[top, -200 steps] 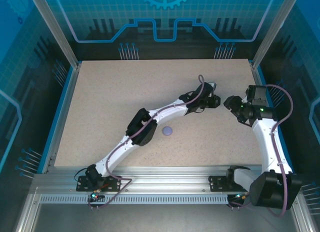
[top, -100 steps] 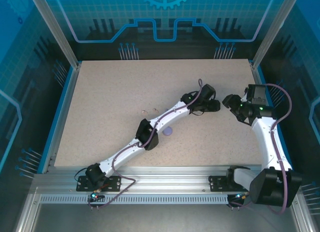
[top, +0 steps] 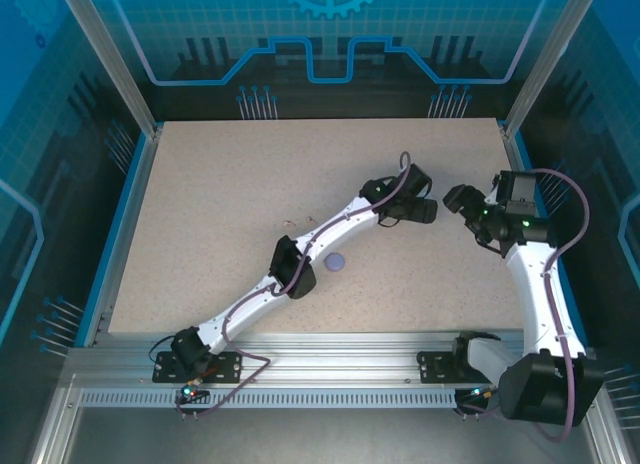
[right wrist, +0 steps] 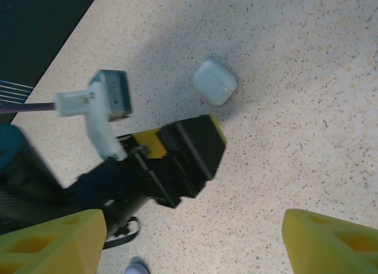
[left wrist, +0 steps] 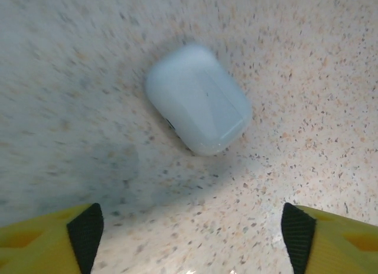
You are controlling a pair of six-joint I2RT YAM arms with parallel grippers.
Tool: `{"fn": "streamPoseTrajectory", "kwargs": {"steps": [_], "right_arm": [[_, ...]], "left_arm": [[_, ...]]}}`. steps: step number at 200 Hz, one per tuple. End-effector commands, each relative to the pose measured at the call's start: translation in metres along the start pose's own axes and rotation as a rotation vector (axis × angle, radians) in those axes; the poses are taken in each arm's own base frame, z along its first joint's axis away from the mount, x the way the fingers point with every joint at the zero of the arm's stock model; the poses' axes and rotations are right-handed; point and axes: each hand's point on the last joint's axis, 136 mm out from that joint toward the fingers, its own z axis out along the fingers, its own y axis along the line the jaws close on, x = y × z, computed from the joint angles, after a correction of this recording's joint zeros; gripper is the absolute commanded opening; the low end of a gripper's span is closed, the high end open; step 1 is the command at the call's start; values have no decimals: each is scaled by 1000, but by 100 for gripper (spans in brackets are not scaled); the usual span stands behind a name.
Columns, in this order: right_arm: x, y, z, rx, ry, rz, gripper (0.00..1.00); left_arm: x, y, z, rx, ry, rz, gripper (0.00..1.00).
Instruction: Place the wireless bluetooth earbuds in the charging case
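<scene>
A closed white charging case (left wrist: 198, 100) lies on the speckled table just ahead of my left gripper (left wrist: 189, 241), whose fingers (left wrist: 85, 230) stand wide apart with nothing between them. From the right wrist the same case (right wrist: 215, 81) sits beyond the left gripper's black and yellow head (right wrist: 189, 147), and my right gripper (right wrist: 192, 244) is open and empty above bare table. Seen from above, the left gripper (top: 430, 210) and right gripper (top: 456, 198) nearly face each other right of centre. Two tiny pale earbuds (top: 291, 222) lie left of the left forearm.
A round purple case (top: 336, 262) rests beside the left arm's elbow, and its edge (right wrist: 137, 267) peeks in at the bottom of the right wrist view. A blue rim (top: 118, 224) borders the table; the right arm stands close to the right edge.
The left arm has stretched and lowered, its elbow sliding down-right and uncovering the tiny earbuds. The left gripper has gone from shut to open. The right gripper stayed almost in place.
</scene>
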Motion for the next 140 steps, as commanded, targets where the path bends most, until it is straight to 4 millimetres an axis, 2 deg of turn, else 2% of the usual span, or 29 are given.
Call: {"fn": "streamPoseTrajectory", "kwargs": {"steps": [1,39,55,94,140], "right_arm": [[-7,8,-16,-16,-39,2,81],[1,14,-17,-20,-35,-15,82],[8,18,-16,-21,-27,-37,82],[24,14,-15,-1,-8,-57,82],[33,7,-18,0,-14,-78,82]], "left_arm": [[-67,-14,-98,-29,-167,134,90],[-53,-10,-144,-46,-66,217,96],[-47,-9,-157,-46,-33,232,98],[-38,0,-186,-7,52,227,99],[-37,-8,-222,92,88,241,99]]}}
